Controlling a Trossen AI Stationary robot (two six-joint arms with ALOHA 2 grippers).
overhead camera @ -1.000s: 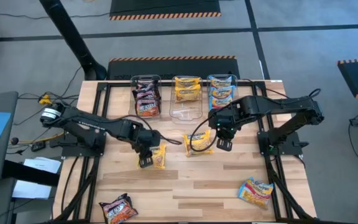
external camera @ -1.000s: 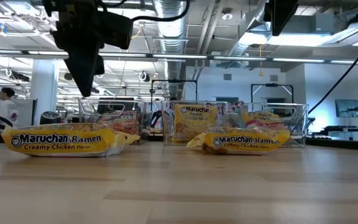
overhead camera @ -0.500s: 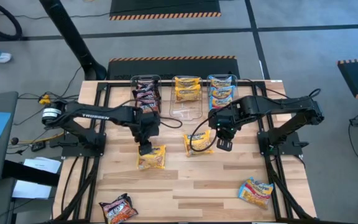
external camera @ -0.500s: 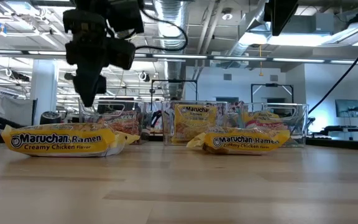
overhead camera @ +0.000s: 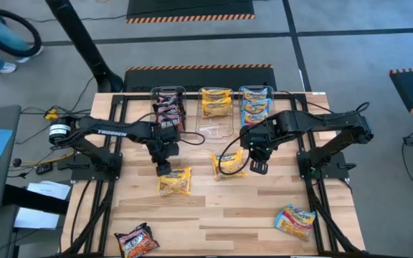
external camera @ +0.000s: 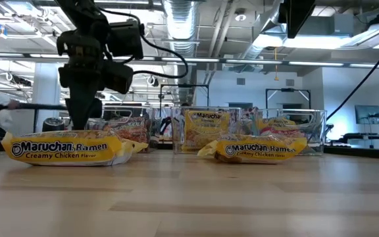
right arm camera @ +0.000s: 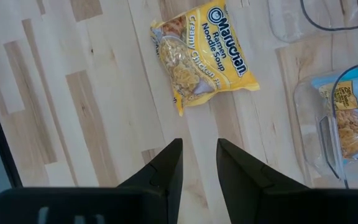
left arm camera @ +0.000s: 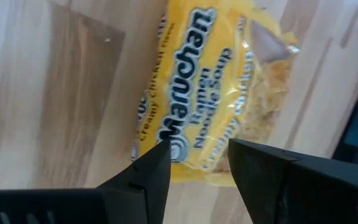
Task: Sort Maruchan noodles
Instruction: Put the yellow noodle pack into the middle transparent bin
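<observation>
My left gripper (overhead camera: 163,169) is open and points down over the far end of a yellow Maruchan packet (overhead camera: 175,182), which lies flat on the table. Its fingers stand just above the packet's near edge in the left wrist view (left arm camera: 197,168), and I see no touch. In the low view the gripper (external camera: 77,122) hangs close over this packet (external camera: 64,149). My right gripper (overhead camera: 258,166) is slightly open and empty. It is held above the table to the right of a second yellow packet (overhead camera: 228,164), which also shows in the right wrist view (right arm camera: 202,59).
Three clear tubs stand at the far edge: one with maroon packets (overhead camera: 168,111), one with yellow packets (overhead camera: 216,109), one with blue packets (overhead camera: 256,104). A maroon packet (overhead camera: 136,241) lies near the front left, and a blue-and-pink one (overhead camera: 296,220) near the front right.
My left gripper has shifted a little toward the far edge, turned about its wrist and come down toward the yellow packet. The packet, which the gripper partly covered from above, now shows almost whole and lies where it was. My right arm has kept still.
</observation>
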